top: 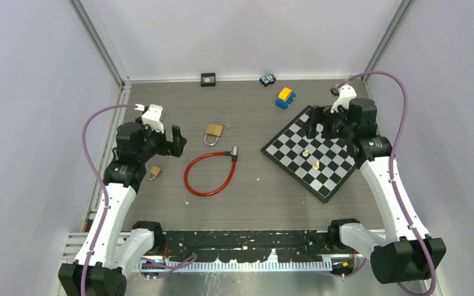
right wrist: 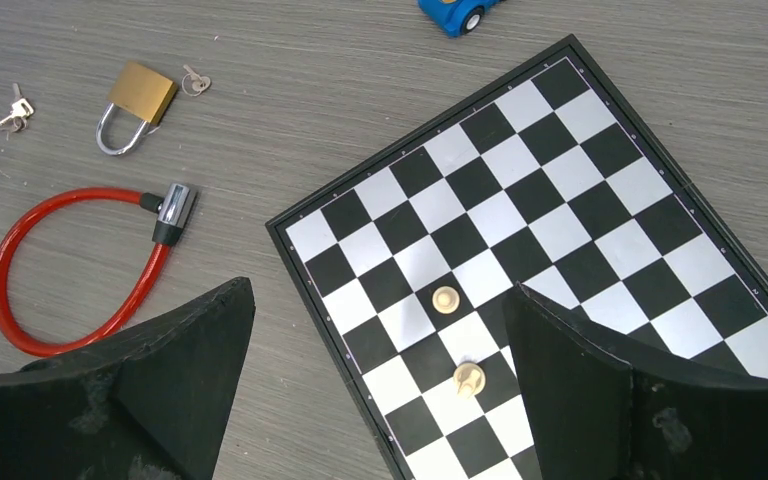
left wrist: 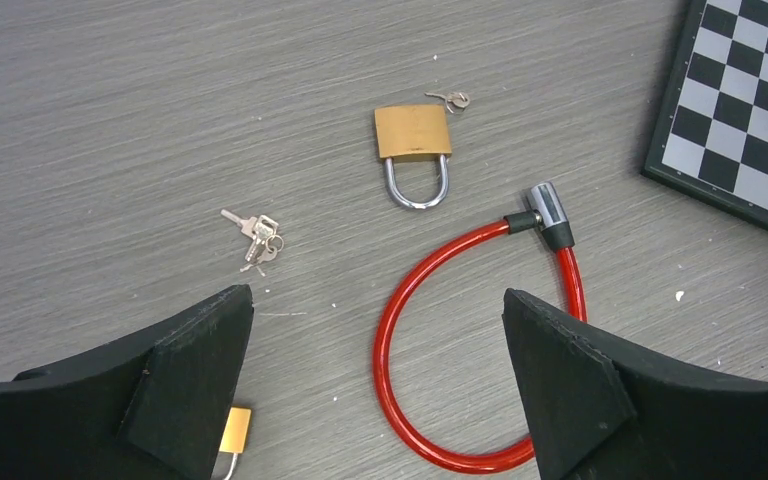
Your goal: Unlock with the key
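Small padlock: lay at left of centre in the top view, close under the left arm; shackle state could not be told.
Left gripper: hovered above the table, fingers spread wide, nothing between them.
Key bunch: lay flat, left of centre in the left wrist view, just ahead of the left finger, untouched.
Red cable lock: coiled in a ring at the centre of the top view, its end seated in the metal head, so it looked locked.
Brass padlock: lay flat above the cable ring, shackle down in its body; apparently locked.
Single key: lay just beside the brass padlock's upper right corner, not in any keyhole.
Chessboard: right of centre, two pale pieces standing on it.
Right gripper: hung over the chessboard, fingers spread, empty.
Progress: nothing done, as judged; no key picked up or inserted, no lock opened. Which lock was meant could not be told.
Left to do: grasp a key, steady the lock, insert, turn.
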Action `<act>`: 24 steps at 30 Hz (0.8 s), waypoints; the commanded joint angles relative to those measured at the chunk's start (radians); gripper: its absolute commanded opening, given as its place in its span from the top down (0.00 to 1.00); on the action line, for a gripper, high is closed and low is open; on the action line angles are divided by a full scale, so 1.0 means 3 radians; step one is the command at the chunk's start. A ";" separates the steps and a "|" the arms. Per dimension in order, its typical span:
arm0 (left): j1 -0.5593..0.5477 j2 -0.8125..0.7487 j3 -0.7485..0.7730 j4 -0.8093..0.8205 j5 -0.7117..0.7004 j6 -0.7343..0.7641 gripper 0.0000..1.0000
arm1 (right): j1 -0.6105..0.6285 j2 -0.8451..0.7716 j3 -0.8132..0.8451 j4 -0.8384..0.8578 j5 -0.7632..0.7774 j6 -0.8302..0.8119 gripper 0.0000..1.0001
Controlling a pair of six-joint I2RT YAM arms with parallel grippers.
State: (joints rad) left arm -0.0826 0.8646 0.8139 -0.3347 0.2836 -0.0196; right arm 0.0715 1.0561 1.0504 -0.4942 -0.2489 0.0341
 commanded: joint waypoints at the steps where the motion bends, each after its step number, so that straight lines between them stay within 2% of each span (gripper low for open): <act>1: 0.0020 -0.0032 0.0138 -0.0054 -0.0004 0.0040 0.02 | -0.0032 -0.0009 0.0017 0.0111 -0.0083 -0.0032 0.00; 11: 0.0036 0.0013 0.0248 -0.0262 0.0228 0.0267 0.02 | -0.0072 -0.0033 0.0046 0.0105 -0.0053 -0.0041 0.00; 18: 0.0046 0.0106 0.0334 -0.0451 0.0640 0.0491 0.02 | -0.0095 0.0023 0.0174 -0.0086 -0.0261 -0.0179 0.00; 22: 0.0026 0.0327 0.0489 -0.0813 0.0837 0.0851 0.02 | -0.0004 0.0150 0.0293 -0.0247 -0.0514 -0.0204 0.00; 24: -0.0027 0.0496 0.0632 -0.1182 0.0813 0.1130 0.02 | 0.0142 0.0235 0.0352 -0.0337 -0.0530 -0.0255 0.00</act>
State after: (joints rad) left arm -0.0765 0.9440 0.9112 -0.5156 0.4652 0.1600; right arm 0.0586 1.0908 1.0878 -0.5545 -0.3393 -0.0036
